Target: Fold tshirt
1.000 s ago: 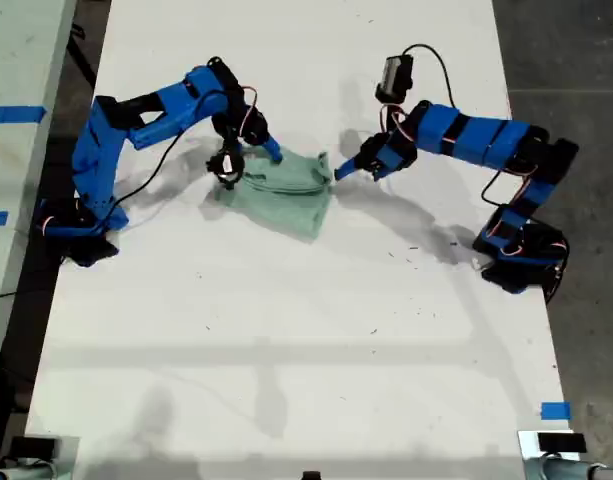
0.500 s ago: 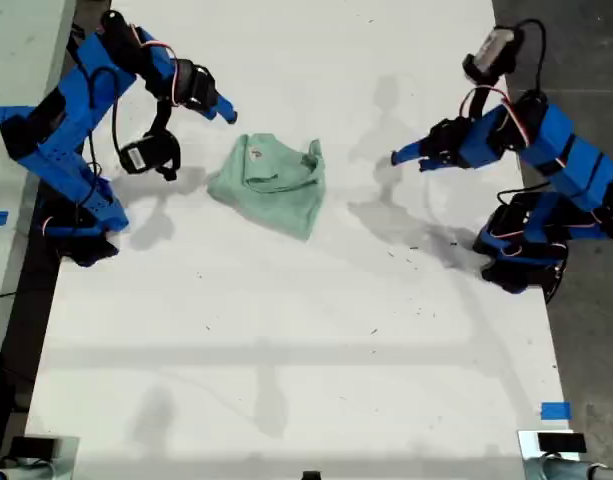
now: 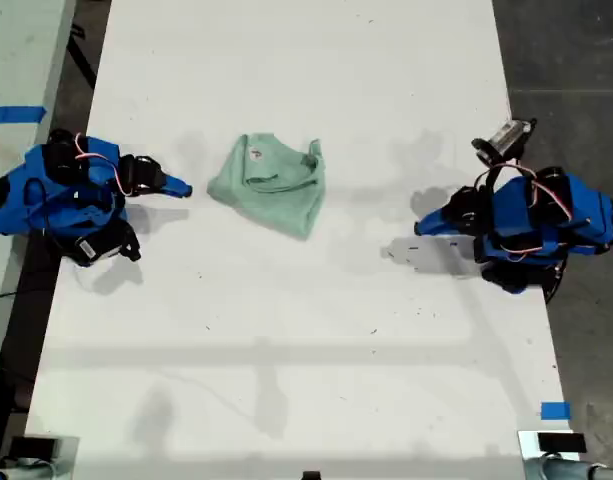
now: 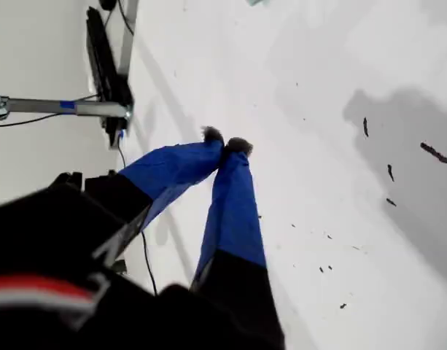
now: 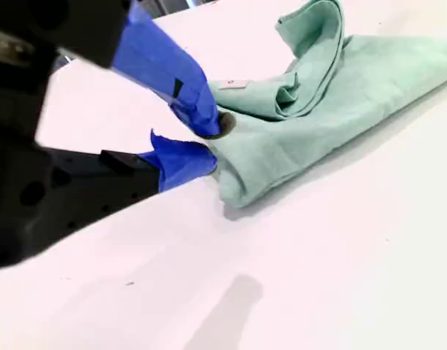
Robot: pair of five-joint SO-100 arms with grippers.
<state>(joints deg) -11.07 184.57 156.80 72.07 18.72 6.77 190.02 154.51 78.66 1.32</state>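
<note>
Blue jaws on my first gripper are pressed together, holding nothing. My second gripper has jaws a little apart, empty too. I think each should pinch one edge and pull slowly. The tshirt lies bunched near my second gripper, well apart from my first.

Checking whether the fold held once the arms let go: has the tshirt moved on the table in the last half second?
No. In the exterior view the tshirt lies in the same folded heap, at the same spot on the white table.
</note>
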